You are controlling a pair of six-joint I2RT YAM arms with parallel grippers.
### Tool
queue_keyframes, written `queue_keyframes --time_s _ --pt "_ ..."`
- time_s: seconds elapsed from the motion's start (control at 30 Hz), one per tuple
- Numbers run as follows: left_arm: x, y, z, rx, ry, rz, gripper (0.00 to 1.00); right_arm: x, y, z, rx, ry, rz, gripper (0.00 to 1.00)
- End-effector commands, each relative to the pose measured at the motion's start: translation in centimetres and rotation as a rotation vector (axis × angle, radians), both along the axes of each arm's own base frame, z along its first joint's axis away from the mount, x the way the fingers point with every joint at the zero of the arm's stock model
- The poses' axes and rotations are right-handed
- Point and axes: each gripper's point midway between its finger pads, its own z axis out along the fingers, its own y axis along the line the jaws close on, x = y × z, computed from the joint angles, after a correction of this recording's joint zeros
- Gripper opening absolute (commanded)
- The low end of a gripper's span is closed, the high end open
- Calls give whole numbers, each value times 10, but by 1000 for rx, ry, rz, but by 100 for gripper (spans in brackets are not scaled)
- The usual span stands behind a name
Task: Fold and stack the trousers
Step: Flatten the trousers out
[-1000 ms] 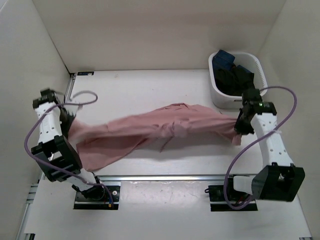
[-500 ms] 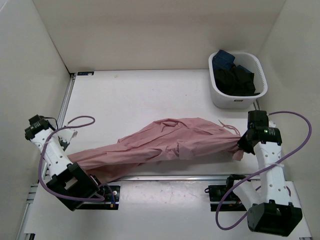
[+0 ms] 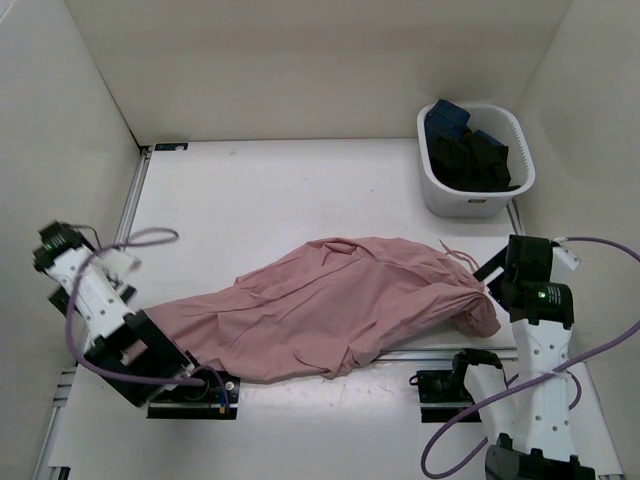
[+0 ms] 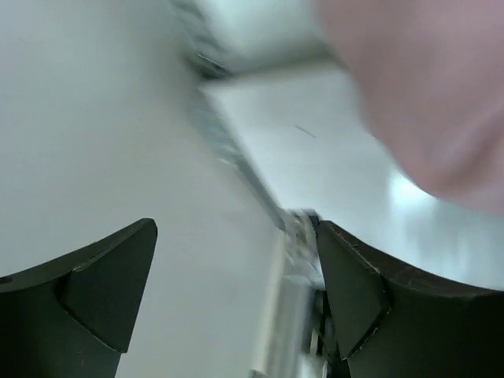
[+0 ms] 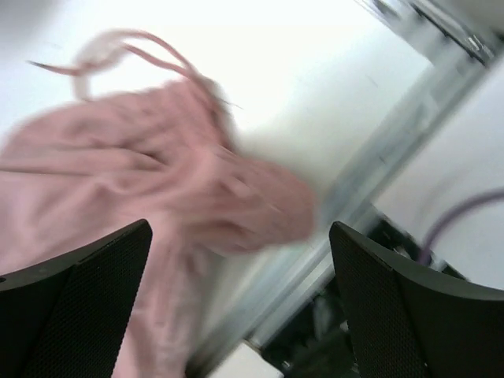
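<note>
Table carried the pink trousers, which lay crumpled along its near edge, with the drawstring at the right end. A white basket of dark clothes stood far right. The left jaws and the right jaws stood apart, holding nothing.

Dusty-pink trousers crumpled, lying lengthwise along near table edge.

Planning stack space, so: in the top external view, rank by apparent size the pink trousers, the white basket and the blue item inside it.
1. pink trousers, clearly largest
2. white basket
3. blue item, smallest, partly hidden by dark clothes
</note>
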Motion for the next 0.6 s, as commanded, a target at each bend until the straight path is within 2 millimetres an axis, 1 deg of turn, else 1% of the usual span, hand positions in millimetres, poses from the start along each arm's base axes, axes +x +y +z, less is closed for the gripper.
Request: queue_keyframes --time_s 0.0,0.03,0.07,0.1,0.13,0.17,0.2,0.23,0.27,0.3,0.33,0.37,0.43,0.47,0.5,0.53,0.57 --pt "82 24 29 -41 -286 44 94 59 11 33 -9 -180 203 97" --pt "94 17 26 -93 -294 52 94 71 28 28 52 -175 313 97" --pt "116 2 21 -150 -313 3 95 80 37 25 73 -154 367 97" --pt "124 -8 7 -196 -277 -20 97 91 40 6 100 -57 376 99" --pt "131 -16 -2 -210 -260 -57 98 96 46 0 103 -4 415 99" --pt "142 -34 -11 -234 -248 -130 100 109 45 -10 116 66 419 99" --pt "138 -47 -32 -268 -195 -156 100 110 53 -17 146 105 457 99" --pt "144 -53 -42 -267 -198 -189 100 111 56 -25 169 135 463 99" --pt "147 -66 -54 -286 -167 -251 100 115 57 -33 188 153 457 99" --pt "142 -77 -69 -326 -131 -267 100 113 61 -42 208 172 463 99" --pt "144 -86 -76 -352 -125 -289 100 109 61 -49 219 194 452 99" --pt "151 -106 -79 -407 -130 -337 100 106 60 -58 227 226 423 99" --pt "153 -130 -87 -477 -112 -371 100 92 59 -81 243 308 402 99" --pt "150 -144 -92 -515 -99 -390 100 87 58 -88 250 333 369 99" --pt "141 -162 -101 -535 -41 -437 100 81 55 -96 254 361 343 99" --pt "136 -171 -104 -550 -18 -456 100 71 56 -110 269 412 327 99" --pt "132 -179 -111 -558 11 -470 100 66 57 -117 279 437 311 99"
